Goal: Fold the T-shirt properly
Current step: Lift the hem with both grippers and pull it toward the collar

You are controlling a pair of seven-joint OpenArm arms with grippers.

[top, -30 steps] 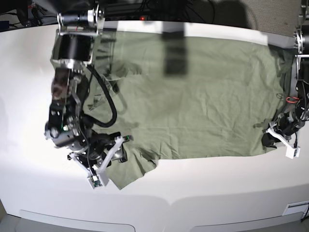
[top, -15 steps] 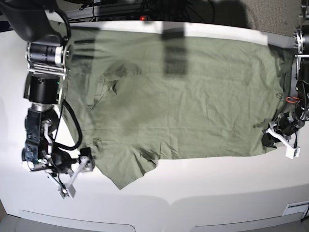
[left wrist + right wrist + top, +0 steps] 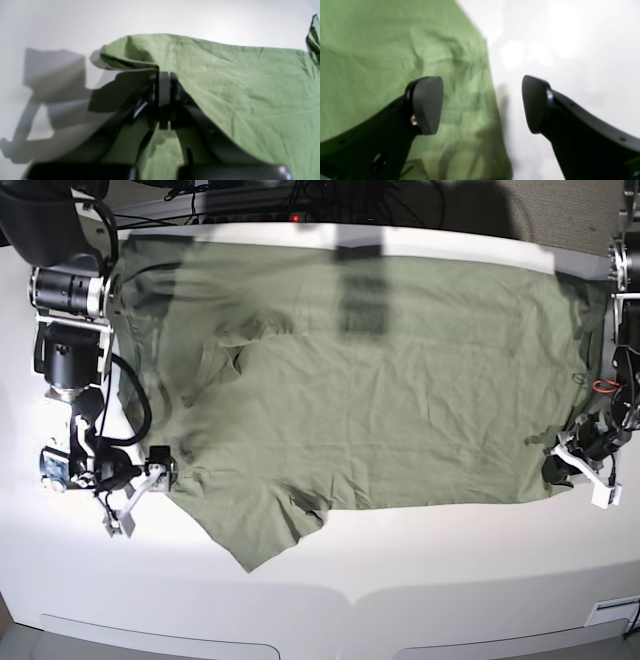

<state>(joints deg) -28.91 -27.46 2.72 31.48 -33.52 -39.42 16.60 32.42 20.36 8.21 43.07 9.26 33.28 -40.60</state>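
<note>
The sage-green T-shirt (image 3: pixel 380 380) lies spread and wrinkled over the white table (image 3: pixel 420 580), with a pointed flap hanging toward the front left. My left gripper (image 3: pixel 562 467) is at the shirt's front right corner. In the left wrist view it (image 3: pixel 163 82) is shut on a raised fold of the T-shirt (image 3: pixel 237 87). My right gripper (image 3: pixel 138 495) is open at the shirt's left edge. In the right wrist view it (image 3: pixel 482 105) straddles the cloth edge, with one finger over the T-shirt (image 3: pixel 370 50) and the other over bare table.
Dark cables and equipment (image 3: pixel 300 195) run along the table's back edge. The right arm's column (image 3: pixel 65 310) stands at the shirt's left side. White table shows in front of the shirt, down to the curved front edge (image 3: pixel 350 600).
My right arm has swung left, off the shirt's front left part, to its left edge, and the gripper is still open. My left gripper has not moved.
</note>
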